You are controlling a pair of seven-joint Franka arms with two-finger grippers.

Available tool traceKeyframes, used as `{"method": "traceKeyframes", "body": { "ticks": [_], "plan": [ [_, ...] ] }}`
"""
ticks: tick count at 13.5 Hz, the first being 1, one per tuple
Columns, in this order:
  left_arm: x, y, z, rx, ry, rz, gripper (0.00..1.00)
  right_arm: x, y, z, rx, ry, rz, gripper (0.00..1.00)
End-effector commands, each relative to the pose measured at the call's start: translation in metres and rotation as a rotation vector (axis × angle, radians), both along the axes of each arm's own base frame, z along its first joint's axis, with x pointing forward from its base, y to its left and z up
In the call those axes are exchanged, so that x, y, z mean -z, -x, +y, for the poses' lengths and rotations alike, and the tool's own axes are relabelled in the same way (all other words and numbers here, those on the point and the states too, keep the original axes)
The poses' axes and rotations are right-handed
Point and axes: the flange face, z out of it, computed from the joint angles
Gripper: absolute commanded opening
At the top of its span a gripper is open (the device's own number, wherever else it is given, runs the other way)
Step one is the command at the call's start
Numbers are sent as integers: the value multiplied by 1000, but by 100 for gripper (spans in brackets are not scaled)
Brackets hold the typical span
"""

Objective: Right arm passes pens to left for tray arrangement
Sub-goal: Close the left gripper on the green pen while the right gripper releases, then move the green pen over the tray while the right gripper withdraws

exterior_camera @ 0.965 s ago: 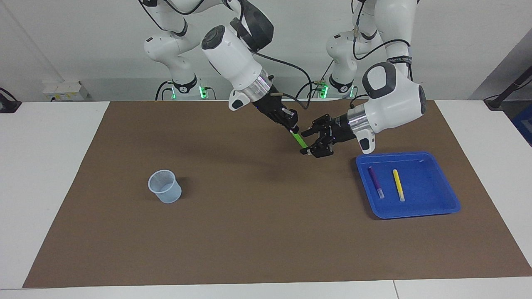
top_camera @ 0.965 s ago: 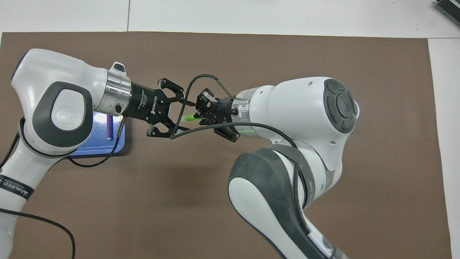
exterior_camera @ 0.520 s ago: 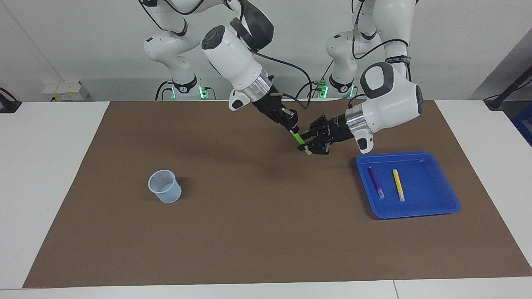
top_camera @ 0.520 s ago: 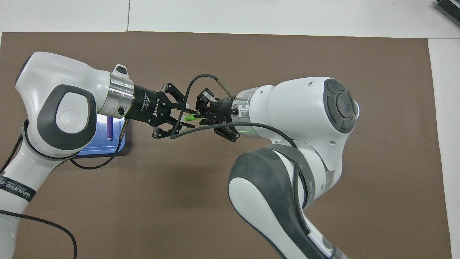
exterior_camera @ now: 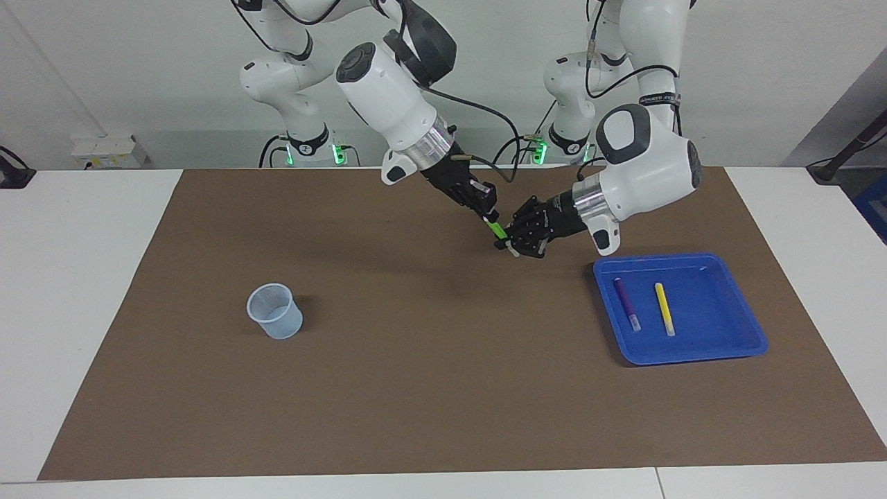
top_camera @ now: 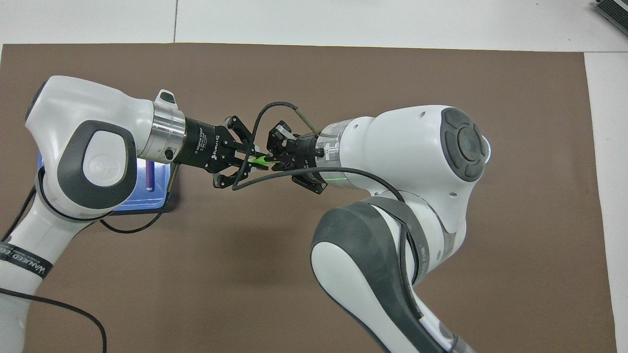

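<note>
The setting was a robotics laboratory. Two white jointed arms [exterior_camera: 388, 97] stood on bases with green indicator lights at a white table [exterior_camera: 76, 277] covered by a brown mat [exterior_camera: 416, 388], against a bare white wall.

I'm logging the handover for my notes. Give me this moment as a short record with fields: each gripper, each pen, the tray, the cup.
right gripper: shut on green pen, over the mat
left gripper: shut on green pen's lower end
green pen: in the air, held by both
purple pen: lying in tray
yellow pen: lying in tray, beside purple pen
tray: toward left arm's end
cup: upright, toward right arm's end
</note>
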Motion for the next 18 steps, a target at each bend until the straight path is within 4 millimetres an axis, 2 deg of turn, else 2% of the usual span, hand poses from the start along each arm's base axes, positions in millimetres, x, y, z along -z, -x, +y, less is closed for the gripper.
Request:
{"method": "traceKeyframes", "body": {
  "ticks": [1,2,3,4,5,6,8,10,13,16,18],
  "plan": [
    [-5,7,2,-16,-14,-9,0,-1,-1,1,21,-19,-2,7],
    [-5,6,3,-16,-15,-12,0,-1,-2,1,21,-16,-6,28],
    [-4,6,3,-7,-17,-19,0,-2,-2,1,15,-14,-13,35],
    [-5,6,2,25,-15,-54,0,-3,-2,1,13,-15,-15,74],
    [-4,7,4,72,-37,-93,0,-4,-3,0,12,-14,-11,95],
    [-1,6,8,106,-79,-115,0,-5,-5,-5,12,-10,-10,100],
    [1,4,14,130,-122,-138,0,-9,-9,-15,7,20,-23,100],
    [5,4,21,210,-145,-203,0,-18,-13,-39,-45,86,-59,100],
    [21,11,33,505,-255,-381,0,-40,-18,-105,-254,190,-144,100],
    [27,7,56,675,-269,-494,0,-56,-21,-186,-417,273,-172,100],
    [28,3,70,813,-330,-566,0,-64,-14,-224,-529,371,-182,100]
  ]
}}
